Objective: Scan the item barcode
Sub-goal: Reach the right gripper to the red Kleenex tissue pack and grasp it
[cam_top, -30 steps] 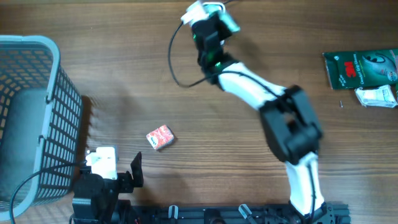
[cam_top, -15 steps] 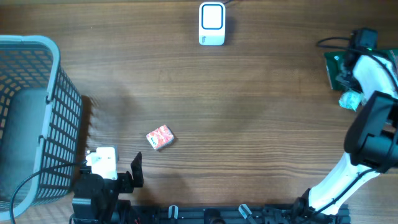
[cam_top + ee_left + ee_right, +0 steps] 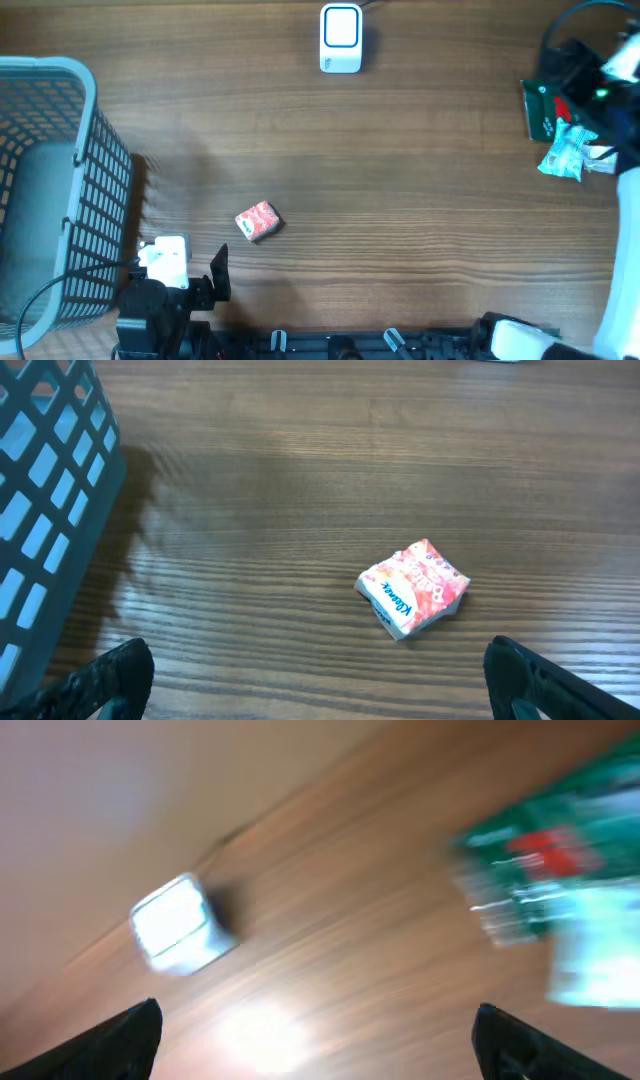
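Matt wood-grain table (image 3: 400,200), smooth plastic lattice basket (image 3: 105,190) at nine o'clock, glossy film-wrapped tissue pack (image 3: 415,588) (slightly crinkled)

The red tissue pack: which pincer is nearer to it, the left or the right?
Left. The left pincer hangs just short of the red tissue pack; the right pincer is far across the table, by the green packet.
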`<state>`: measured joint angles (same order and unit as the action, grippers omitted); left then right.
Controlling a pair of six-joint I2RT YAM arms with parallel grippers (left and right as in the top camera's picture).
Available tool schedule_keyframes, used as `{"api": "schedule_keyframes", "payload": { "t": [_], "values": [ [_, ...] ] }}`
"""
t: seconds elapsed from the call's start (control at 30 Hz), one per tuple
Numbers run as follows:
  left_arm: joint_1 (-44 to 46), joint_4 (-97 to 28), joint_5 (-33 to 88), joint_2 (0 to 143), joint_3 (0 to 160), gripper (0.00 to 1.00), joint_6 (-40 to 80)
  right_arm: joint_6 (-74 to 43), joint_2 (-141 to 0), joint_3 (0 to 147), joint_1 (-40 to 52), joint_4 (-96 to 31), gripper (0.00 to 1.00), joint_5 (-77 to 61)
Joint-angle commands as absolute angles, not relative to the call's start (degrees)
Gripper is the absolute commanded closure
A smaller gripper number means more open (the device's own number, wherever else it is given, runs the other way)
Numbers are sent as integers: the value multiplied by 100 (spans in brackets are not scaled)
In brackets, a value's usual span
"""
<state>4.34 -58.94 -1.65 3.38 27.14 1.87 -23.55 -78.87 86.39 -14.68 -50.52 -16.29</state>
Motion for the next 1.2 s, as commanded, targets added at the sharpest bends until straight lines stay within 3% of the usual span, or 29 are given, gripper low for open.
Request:
{"api": "schedule_keyframes", "payload": {
  "t": [0.0,0.1,0.2,0.3,0.33,0.4,0.5,0.63,0.9,0.93,1.07,1.13,1.17],
  "values": [
    [416,-5870,-158,307,2700,0,220,-2816,-8121,8305,-377,-5293,0,-3378],
    [416,-5870,-158,307,2700,0,220,-3371,-8691,7625,1450,-4995,0,-3363],
    [416,-5870,-158,307,2700,0,220,-2023,-9227,7387,2620,-4250,0,-3148],
    [416,-5867,-158,307,2700,0,220,-1905,-10252,7356,3743,-3828,0,-1719],
    [416,-5870,-158,307,2700,0,220,-1903,-10630,7356,3981,-3680,2,-1883],
    [416,-5867,-158,307,2700,0,220,-1638,-11275,7356,4333,-3284,11,-2344],
    [416,-5870,-158,307,2700,0,220,-1474,-11590,7358,4558,-2709,9,-3168],
    [416,-5870,-158,307,2700,0,220,-1520,-11596,7356,4775,-2416,4,-3157],
    [416,-5870,-158,307,2700,0,220,-1662,-11736,7356,4998,-2294,6,-2659],
    [416,-5870,-158,307,2700,0,220,-1673,-11795,7356,4998,-2268,9,-2661],
    [416,-5870,-158,307,2700,0,220,-1669,-11907,7356,4998,-2239,38,-2665],
    [416,-5867,-158,307,2700,0,220,-1673,-11907,7356,4998,-2174,82,-2659],
    [416,-5870,-158,307,2700,0,220,-1697,-11907,7356,4998,-2152,95,-2659]
  ]
}}
